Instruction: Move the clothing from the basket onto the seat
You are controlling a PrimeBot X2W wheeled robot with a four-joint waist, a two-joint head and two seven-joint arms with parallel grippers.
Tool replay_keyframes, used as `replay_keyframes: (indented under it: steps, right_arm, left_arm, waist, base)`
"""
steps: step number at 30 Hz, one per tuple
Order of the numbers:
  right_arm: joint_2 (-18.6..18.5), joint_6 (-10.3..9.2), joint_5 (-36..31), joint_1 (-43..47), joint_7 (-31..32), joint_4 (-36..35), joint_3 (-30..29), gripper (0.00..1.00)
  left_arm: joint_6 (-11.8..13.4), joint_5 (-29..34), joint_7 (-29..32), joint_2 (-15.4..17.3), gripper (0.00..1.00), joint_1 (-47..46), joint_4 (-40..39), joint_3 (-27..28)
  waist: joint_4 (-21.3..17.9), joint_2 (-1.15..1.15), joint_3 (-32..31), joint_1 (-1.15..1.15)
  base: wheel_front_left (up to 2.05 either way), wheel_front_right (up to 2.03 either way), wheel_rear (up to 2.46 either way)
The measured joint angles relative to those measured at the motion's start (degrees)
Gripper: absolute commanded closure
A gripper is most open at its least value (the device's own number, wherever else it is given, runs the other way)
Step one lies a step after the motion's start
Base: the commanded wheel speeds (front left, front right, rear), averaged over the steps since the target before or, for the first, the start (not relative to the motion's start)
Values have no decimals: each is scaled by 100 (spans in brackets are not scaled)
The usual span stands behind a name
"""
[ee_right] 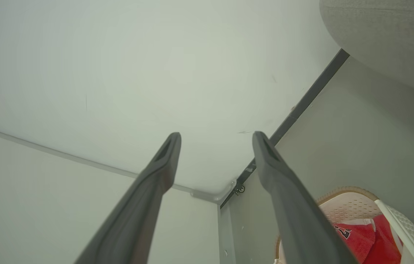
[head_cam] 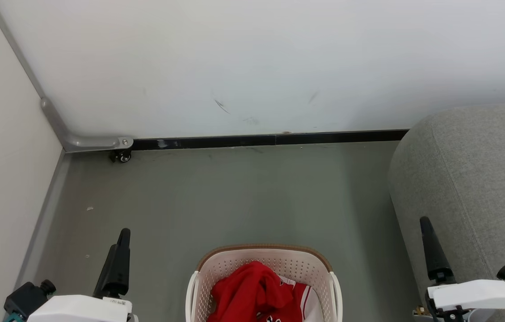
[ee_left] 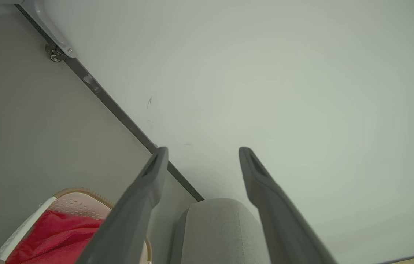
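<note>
A: How do we stand at the left end effector [ee_left: 201, 154]?

B: We see its two dark fingers [ee_left: 144, 205] spread wide, with the pale wall [ee_left: 265, 73], the grey seat and some of the floor and skirting showing between them. It has hold of nothing.

A: And the right end effector [ee_right: 216, 137]?

B: The same. The jaws are fully apart and empty, pointing towards the corner where the wall meets the side panel [ee_right: 45, 205].

A: What lies nearest to them?

B: Between the two, and lower than both sets of fingertips, we have the basket [head_cam: 263, 247] standing on the grey floor [head_cam: 234, 197]. It sits to the right of the left end effector and to the left of the right one, apart from each.

A: Where is the clothing?

B: The clothing [head_cam: 252, 286] lies inside the basket as a crumpled red heap. The top piece is plain red. Under it, on the side towards the right end effector, we make out a jersey [head_cam: 302, 290] with white stripes and some lettering.

A: And the seat?

B: The seat [head_cam: 471, 179] rises just beside the right end effector, on its outer side, and its rounded grey corner reaches ahead of the fingertips. We cannot tell whether the end effector touches the fabric.

A: Further out?

B: Ahead of both, a black skirting strip [head_cam: 270, 140] runs along the foot of the wall. A small caster [head_cam: 123, 156] sits in the corner ahead of the left end effector.
</note>
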Motion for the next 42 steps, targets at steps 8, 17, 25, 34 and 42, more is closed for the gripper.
replay_keyframes:
  steps: [8, 17, 25, 34, 42]
  right_arm:
    - [-7, 1, -942, 1, -144, 2, 170, 0]
    - [-7, 2, -1946, 1, -353, 52, 297, 0]
    - [-5, 16, -2797, 0, -523, 83, 352, 0]
    - [-5, 16, -3648, 1, -662, 243, 398, 0]
    - [-5, 18, -4252, 1, -766, 353, 474, 0]
  left_arm:
    - [108, 1076, -144, 46, 0, -1, -216, -182]
    - [271, 2283, -312, 109, 0, 1, -403, -423]
    - [470, 3386, -468, 221, 0, 6, -471, -691]
    - [731, 4356, -641, 237, 0, 99, -393, -895]
    - [888, 4858, -766, 171, 0, 153, -342, -975]
  waist:
    - [3, 0, -3, -14]
    - [17, 0, 30, -60]
    - [22, 0, 57, -86]
    - [15, 0, 47, -93]
    - [14, 0, 12, -95]
  base:
    - [0, 0, 0]
    - [0, 0, 0]
    - [0, 0, 0]
    - [0, 0, 0]
    - [0, 0, 0]
